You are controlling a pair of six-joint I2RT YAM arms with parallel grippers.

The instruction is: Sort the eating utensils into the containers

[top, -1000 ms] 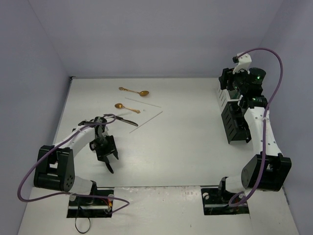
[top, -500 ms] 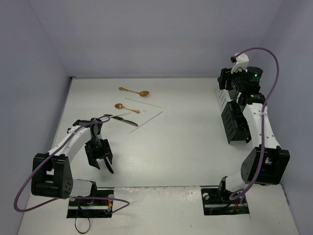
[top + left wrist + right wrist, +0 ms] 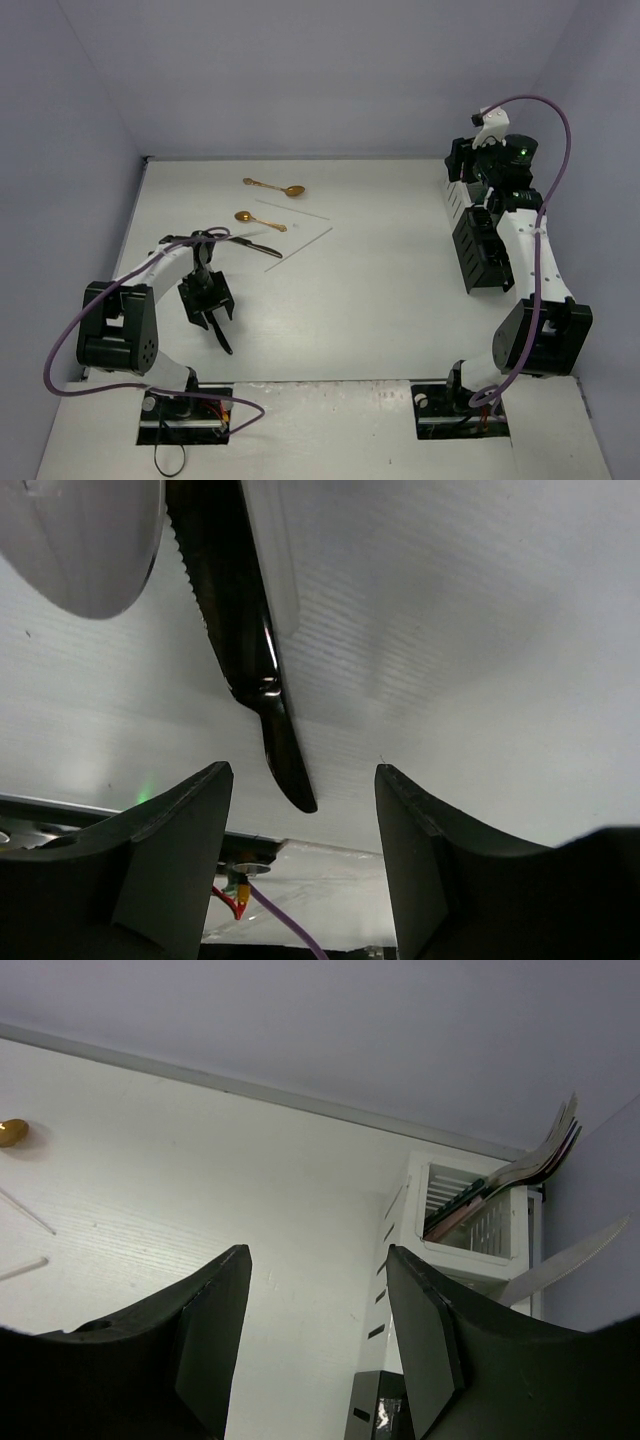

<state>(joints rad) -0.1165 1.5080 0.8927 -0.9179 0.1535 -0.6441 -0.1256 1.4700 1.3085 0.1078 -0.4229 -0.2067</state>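
View from above: a white table (image 3: pixel 380 280) with a robot arm at each near corner. On the left, near the front edge, a slim all-black table knife (image 3: pixel 240 630) lies flat on the table. The left gripper (image 3: pixel 300 815) hangs just over it with its jaws apart and nothing between them. In the left wrist view, the narrow end of the knife points into the gap between the two fingers (image 3: pixel 170 860).

Farther back on the left lie a second black-handled knife (image 3: pixel 255 243), one gold spoon (image 3: pixel 258 220) and another gold spoon (image 3: pixel 275 187) behind it. Two long thin pale chopsticks (image 3: pixel 298 248) lie just to their right.

Along the right edge stand two upright holders side by side. The white slotted cutlery holder (image 3: pixel 470 1215) is at the back and the black slotted cutlery holder (image 3: pixel 480 250) is in front of it. Silver forks (image 3: pixel 550 1150) and a pale knife blade (image 3: pixel 575 1255) stick out of the white one. The right gripper (image 3: pixel 317 1260) is raised near the white holder, with its jaws apart and empty.
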